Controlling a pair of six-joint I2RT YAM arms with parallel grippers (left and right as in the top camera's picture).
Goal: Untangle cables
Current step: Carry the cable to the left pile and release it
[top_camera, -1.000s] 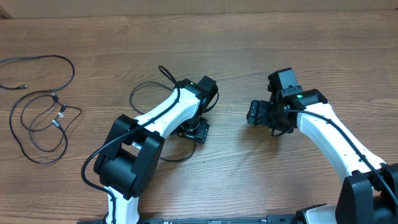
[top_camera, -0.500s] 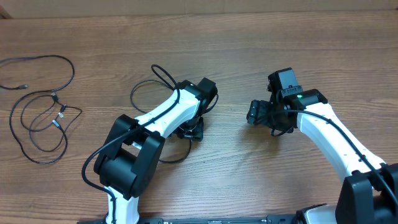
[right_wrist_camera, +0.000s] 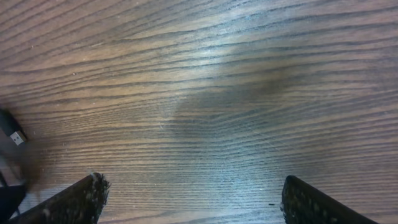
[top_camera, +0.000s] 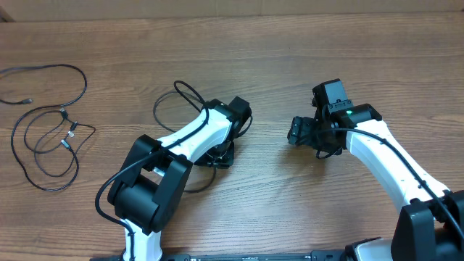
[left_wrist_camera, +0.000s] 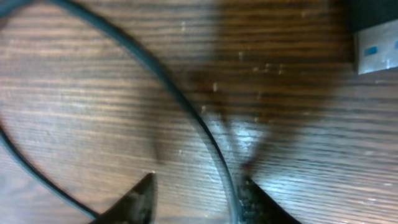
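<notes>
Wood table (top_camera: 290, 65), cable (left_wrist_camera: 186, 118) between L gripper (left_wrist_camera: 198, 194) jaws

No legible text, brand or number anywhere. Metal USB plug end (left_wrist_camera: 382, 57) carries blue mark (too blurred to read), left wrist view.

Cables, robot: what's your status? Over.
Left gripper open, straddling one cable. Right gripper open, empty. Other cables lie far left. Nothing blocking. Over.

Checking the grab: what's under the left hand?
A black cord crosses the wood table between the fingers of the left hand. Overhead, the arm hides where it runs on.
</notes>
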